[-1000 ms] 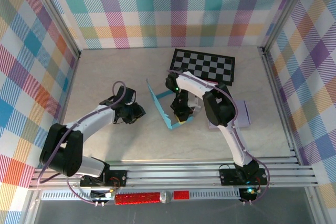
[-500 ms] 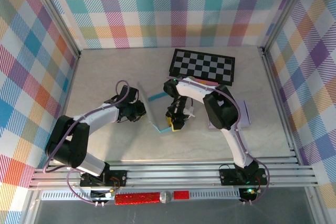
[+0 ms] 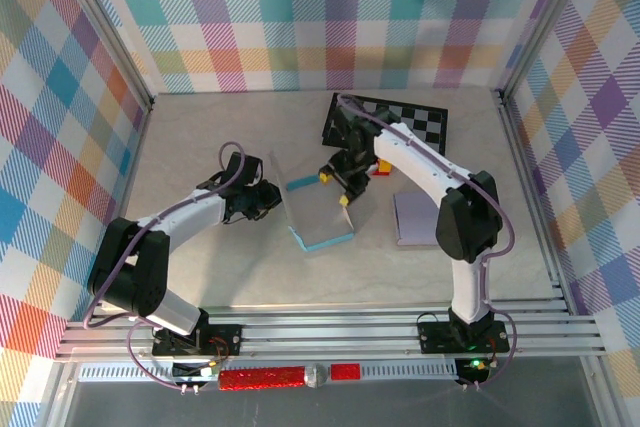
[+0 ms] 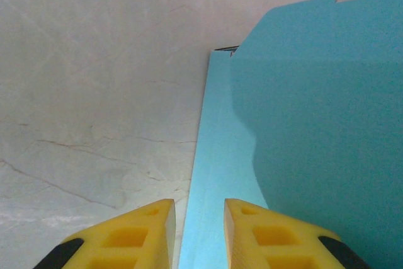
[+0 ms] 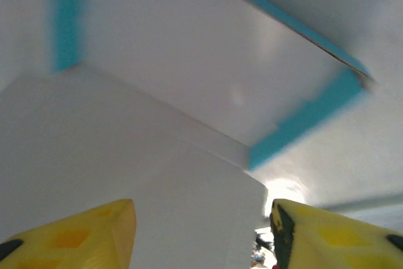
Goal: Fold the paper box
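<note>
Blue-edged white paper box (image 3: 318,215)

place: my robot lab cell | why: plaid-papered walls (image 3: 350,17), aluminium rail frame (image 3: 330,332), checkerboard (image 3: 425,125) at tabletop's (image 3: 200,147) far edge

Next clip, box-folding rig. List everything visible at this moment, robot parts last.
paper box: one, teal outside and white inside, part-folded, table centre
checkerboard: one, black and white, flat at the back of the table
lilac sheets: one flat pile, pale lilac, right of the box
small item: one, red and yellow, by the checkerboard's near edge; too small to identify
table: one, beige marbled
walls: three, multicolour plaid, around the table
left gripper: one, yellow fingers, astride the box's teal left edge; grip unclear
right gripper: one, yellow fingers, open, facing the box's white inside
</note>
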Robot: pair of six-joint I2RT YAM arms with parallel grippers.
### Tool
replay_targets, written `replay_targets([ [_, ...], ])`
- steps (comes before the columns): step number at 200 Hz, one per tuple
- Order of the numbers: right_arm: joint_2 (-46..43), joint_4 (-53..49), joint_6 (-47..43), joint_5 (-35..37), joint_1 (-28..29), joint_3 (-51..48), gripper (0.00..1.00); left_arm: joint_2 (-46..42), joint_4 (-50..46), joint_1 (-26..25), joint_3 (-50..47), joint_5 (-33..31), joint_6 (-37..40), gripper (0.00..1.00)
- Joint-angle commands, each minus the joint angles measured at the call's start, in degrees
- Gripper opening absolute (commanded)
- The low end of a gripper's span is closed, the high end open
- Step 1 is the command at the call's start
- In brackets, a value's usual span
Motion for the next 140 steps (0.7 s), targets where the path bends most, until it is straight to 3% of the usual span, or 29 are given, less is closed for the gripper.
replay_targets([
  [1,-1.3,8.7,-28.6,-1.0,1.5,3.3,0.55,0.1,1.5,1.1,1.8,2.3,0.9,0.26],
  [16,-2.6,9.4,-37.2,-3.2,2.5,3.6,0.56,0.2,2.2,1.4,2.5,3.2,1.4,0.26],
  [35,-3.0,8.7,-41.8,-5.8,3.4,5.0,0.6,0.6,2.9,1.6,3.5,4.3,1.7,0.27],
  [75,3.8,1.4,-41.7,-7.8,4.9,14.4,0.61,1.7,3.4,1.7,4.5,4.8,1.5,0.26],
  [103,6.7,-1.9,-41.8,-5.7,6.2,19.7,0.6,2.2,3.6,1.7,5.0,5.0,1.5,0.26],
  [140,12.7,-10.1,-40.5,-1.1,7.5,27.5,0.53,2.5,3.4,1.7,5.4,4.9,1.5,0.26],
])
